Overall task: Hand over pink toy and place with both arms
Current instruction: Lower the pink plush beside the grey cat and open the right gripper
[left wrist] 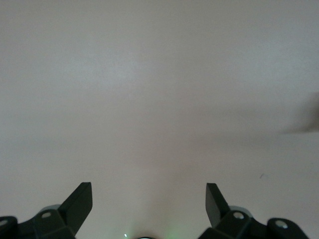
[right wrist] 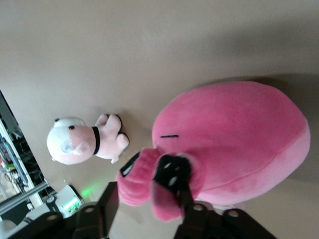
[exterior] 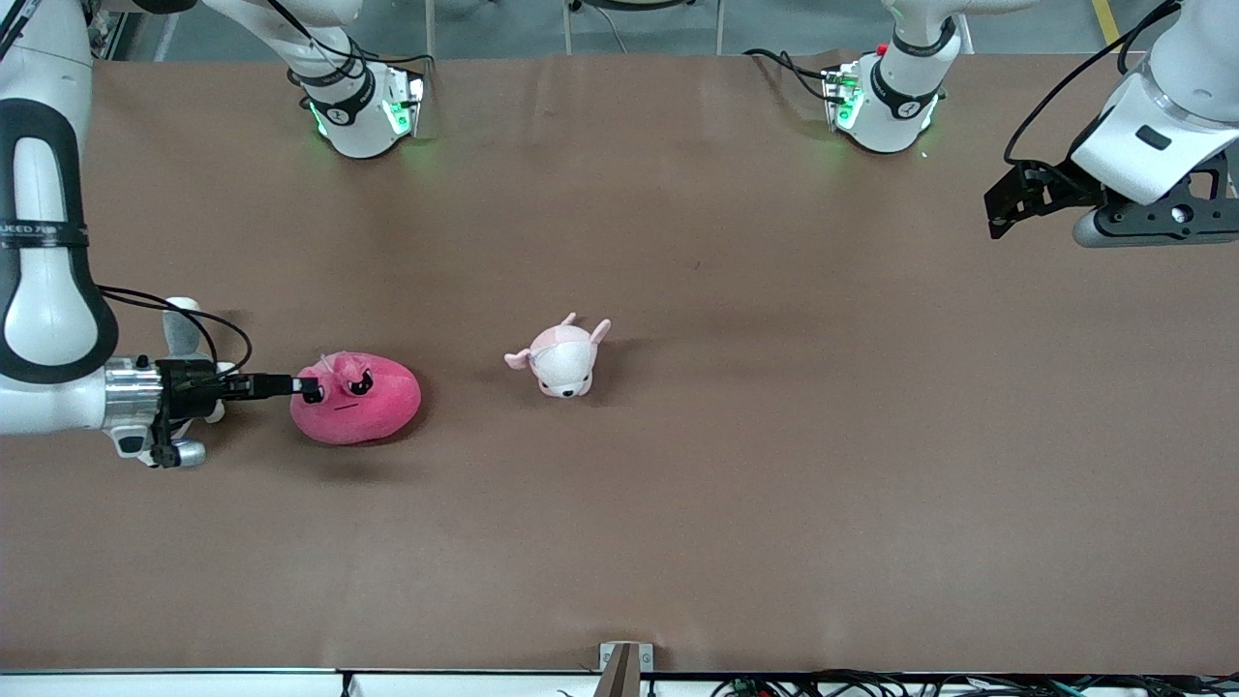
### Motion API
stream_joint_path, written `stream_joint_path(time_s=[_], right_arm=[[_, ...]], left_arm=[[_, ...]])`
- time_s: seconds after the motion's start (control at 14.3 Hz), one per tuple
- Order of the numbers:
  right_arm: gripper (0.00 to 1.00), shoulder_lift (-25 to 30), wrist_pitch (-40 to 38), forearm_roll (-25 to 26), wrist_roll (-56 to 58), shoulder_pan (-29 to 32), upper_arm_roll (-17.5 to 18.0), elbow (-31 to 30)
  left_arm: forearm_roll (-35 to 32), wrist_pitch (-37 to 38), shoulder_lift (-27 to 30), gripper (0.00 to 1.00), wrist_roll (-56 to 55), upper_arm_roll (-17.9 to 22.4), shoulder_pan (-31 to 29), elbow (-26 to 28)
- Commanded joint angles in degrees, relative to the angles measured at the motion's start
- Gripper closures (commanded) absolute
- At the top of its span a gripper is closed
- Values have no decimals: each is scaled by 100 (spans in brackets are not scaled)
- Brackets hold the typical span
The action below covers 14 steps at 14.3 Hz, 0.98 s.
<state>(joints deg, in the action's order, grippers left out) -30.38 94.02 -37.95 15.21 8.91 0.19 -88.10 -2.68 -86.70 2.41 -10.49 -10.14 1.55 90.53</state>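
Left end effector (left wrist: 149, 199) fingers (left wrist: 79, 201) spread wide, bare table (left wrist: 159, 89)

The right hand (exterior: 308, 389) hid part of the pink toy's (exterior: 368, 411) face, and the frame edge cut off the left arm (exterior: 1176, 116).

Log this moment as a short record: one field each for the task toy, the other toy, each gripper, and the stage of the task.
task toy: round hot-pink plush toy, on the brown table, toward the right arm's end
other toy: small pale pink-and-white puppy plush, beside it, apart
right gripper: low at the pink toy, fingers opening at a fold at its top
left gripper: open, empty, waiting over bare table at the left arm's end
stage: right gripper opening, toy on the table; handover not begun
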Motion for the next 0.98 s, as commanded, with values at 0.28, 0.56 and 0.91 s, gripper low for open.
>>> stream_joint_path(time_s=[0.28,0.56,0.91], right_arm=[[0,330,-717,1411,-256,58,60,1005],[0,927,-718,2501,-343,15,78,1015],[0,1569,-797,3354,-1196,-91,113,1015]], left_arm=[[127,-39,58,0,100,12,-313,71],[119,-110,31,0,100,-6,-286,79],[119,-31,93,0,109,-32,-295,88]])
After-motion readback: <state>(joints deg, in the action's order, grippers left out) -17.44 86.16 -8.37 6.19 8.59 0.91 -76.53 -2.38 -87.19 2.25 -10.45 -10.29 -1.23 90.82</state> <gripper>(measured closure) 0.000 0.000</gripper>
